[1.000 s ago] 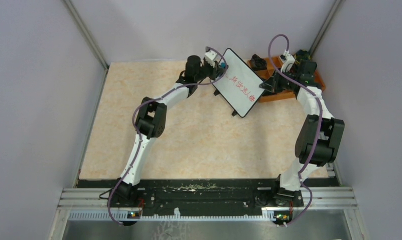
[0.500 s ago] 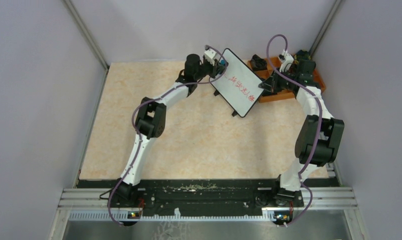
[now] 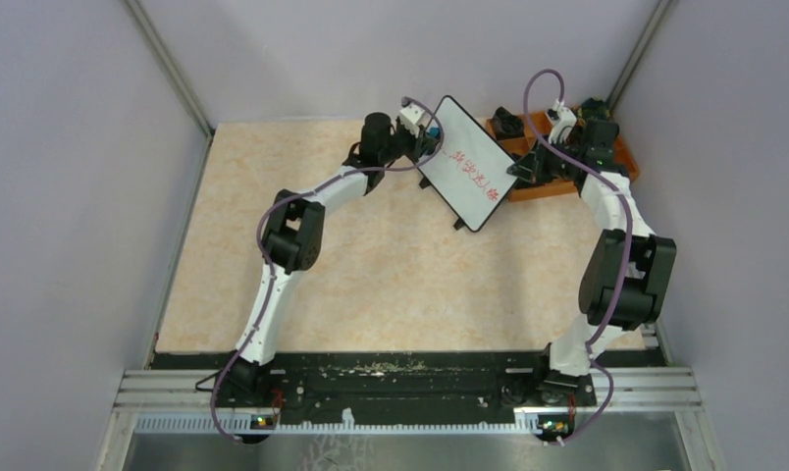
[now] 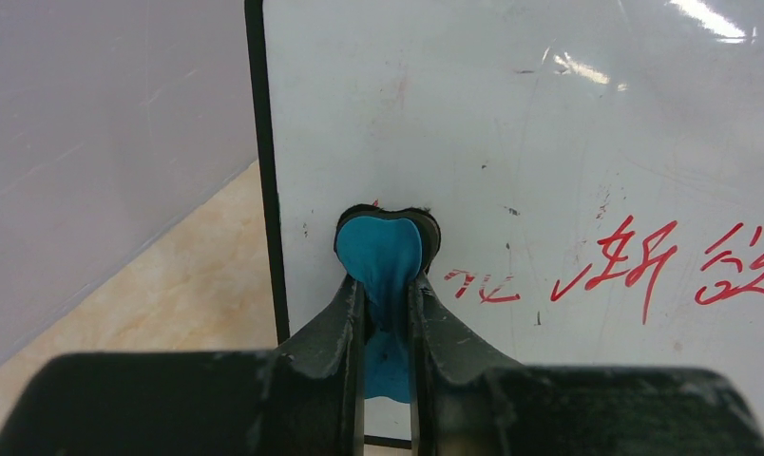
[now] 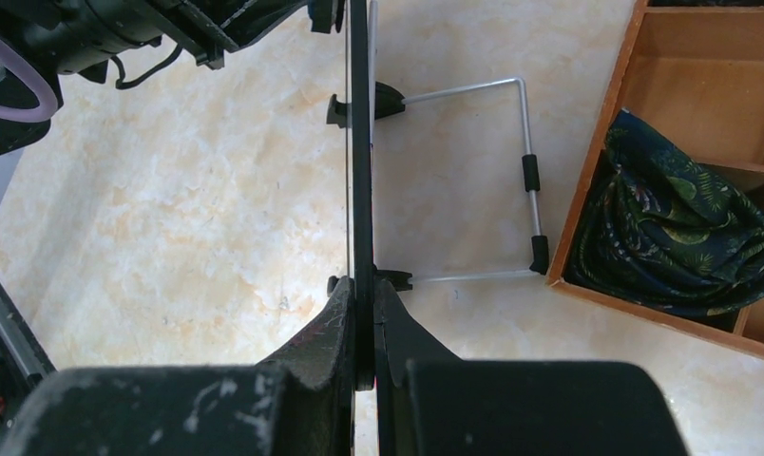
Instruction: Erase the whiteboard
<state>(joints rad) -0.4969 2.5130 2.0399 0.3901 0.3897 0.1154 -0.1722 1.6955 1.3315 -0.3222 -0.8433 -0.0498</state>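
**Whiteboard (image 3: 466, 162) pinned from both sides**

Stands tilted on its wire stand (image 5: 525, 171) at the far side of the counter (image 3: 371, 275), just beside the orange tray (image 5: 635, 95). Bears red handwriting (image 4: 635, 266) across the face. Clamped at the thin black frame (image 5: 360, 142) by the right pincer (image 5: 363, 290), closed tight on the edge. Touched near the left margin by a blue pad (image 4: 380, 249), pinched in the closed left pincer (image 4: 388, 285), just left of the first red strokes. In one tray compartment, a dark leaf-patterned cloth (image 5: 673, 237).
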